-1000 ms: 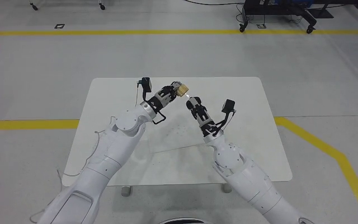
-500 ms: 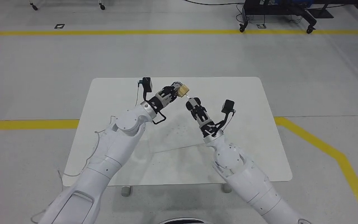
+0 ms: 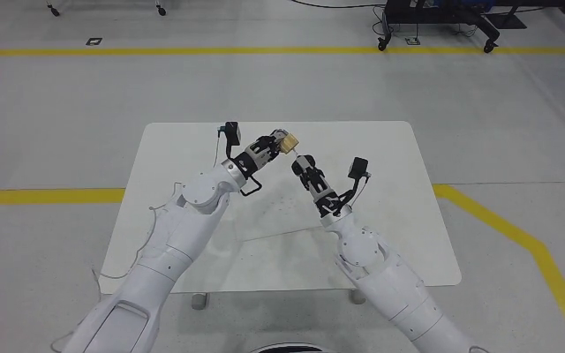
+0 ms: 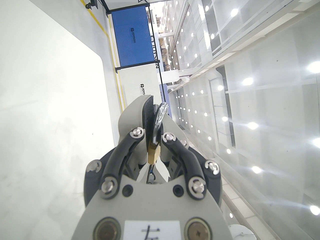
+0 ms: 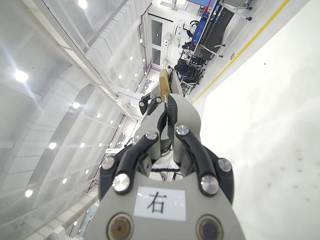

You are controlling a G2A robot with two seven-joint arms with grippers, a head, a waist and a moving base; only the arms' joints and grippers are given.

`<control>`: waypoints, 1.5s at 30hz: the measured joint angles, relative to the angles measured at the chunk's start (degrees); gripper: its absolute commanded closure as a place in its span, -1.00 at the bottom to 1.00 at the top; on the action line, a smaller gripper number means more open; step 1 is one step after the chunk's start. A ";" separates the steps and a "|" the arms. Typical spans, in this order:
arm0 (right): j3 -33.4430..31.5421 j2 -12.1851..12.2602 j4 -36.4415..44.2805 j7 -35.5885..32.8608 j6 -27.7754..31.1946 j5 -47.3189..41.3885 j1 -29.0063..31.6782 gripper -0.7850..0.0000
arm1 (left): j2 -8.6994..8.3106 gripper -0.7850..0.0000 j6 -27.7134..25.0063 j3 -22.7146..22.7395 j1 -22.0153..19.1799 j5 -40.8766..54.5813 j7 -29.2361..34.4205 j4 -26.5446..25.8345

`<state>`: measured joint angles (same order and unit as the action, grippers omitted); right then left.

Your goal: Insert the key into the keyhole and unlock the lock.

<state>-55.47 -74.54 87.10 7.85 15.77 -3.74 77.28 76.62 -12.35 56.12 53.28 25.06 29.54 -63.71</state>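
Right claw [image 5: 168,104], clamped on the key [image 5: 164,99], has crept toward the lock [image 5: 163,83] pinched in left claw [image 4: 155,122] above the table [image 3: 380,141]; tip looks at keyhole; insertion seems next.

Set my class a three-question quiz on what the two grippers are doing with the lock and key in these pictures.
1. Which gripper holds the lock?
2. The right gripper holds: A nothing; B the key; C the lock.
3. True or false: the key's tip is at the keyhole.
Key: 1 the left gripper; 2 B; 3 true.
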 measured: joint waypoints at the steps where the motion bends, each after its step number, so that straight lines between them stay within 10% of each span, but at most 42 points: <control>1: -0.11 -0.04 0.04 -0.09 0.02 0.06 0.08 1.00 | 0.03 1.00 0.06 0.08 -0.01 0.02 0.13 0.03; 45: -3.91 -1.45 1.57 -4.26 -0.56 3.42 3.31 1.00 | 0.85 1.00 6.89 2.56 -1.48 2.38 8.43 3.14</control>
<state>-59.38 -75.99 88.66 3.58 15.21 -0.32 80.59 77.47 -5.45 58.68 51.80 27.44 37.97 -60.57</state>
